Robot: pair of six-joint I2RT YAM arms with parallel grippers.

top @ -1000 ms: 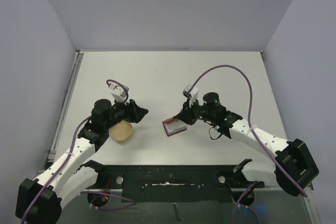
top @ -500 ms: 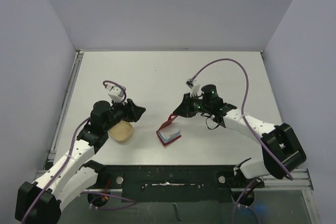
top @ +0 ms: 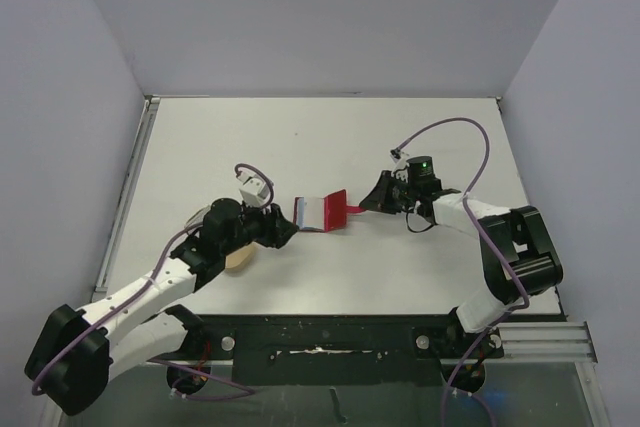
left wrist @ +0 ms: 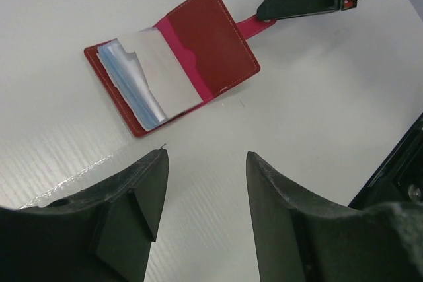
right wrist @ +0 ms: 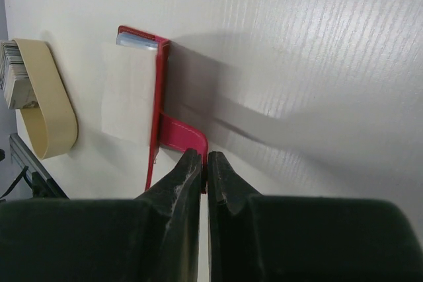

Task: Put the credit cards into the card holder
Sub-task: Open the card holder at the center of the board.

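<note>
Wallet (top: 322,211) lying open mid-table (top: 300,142), between the two arms
Right gripper (right wrist: 203,163) is pinched tight on the wallet's tab (right wrist: 185,138); left gripper (left wrist: 205,163) hovers near it, jaws part open, holding nothing; cards (left wrist: 129,80) sit tucked in one half

Quick tally: one red wallet (left wrist: 175,57), one tan dish (right wrist: 46,97), and two grippers, the left gripper (left wrist: 206,158) and the right gripper (right wrist: 201,163). The cards (left wrist: 129,80) are trickier. There's one small bluish stack in the wallet, several edges showing, exact number unclear. A second stack (right wrist: 14,74) is in the dish, too edge-on to count.
</note>
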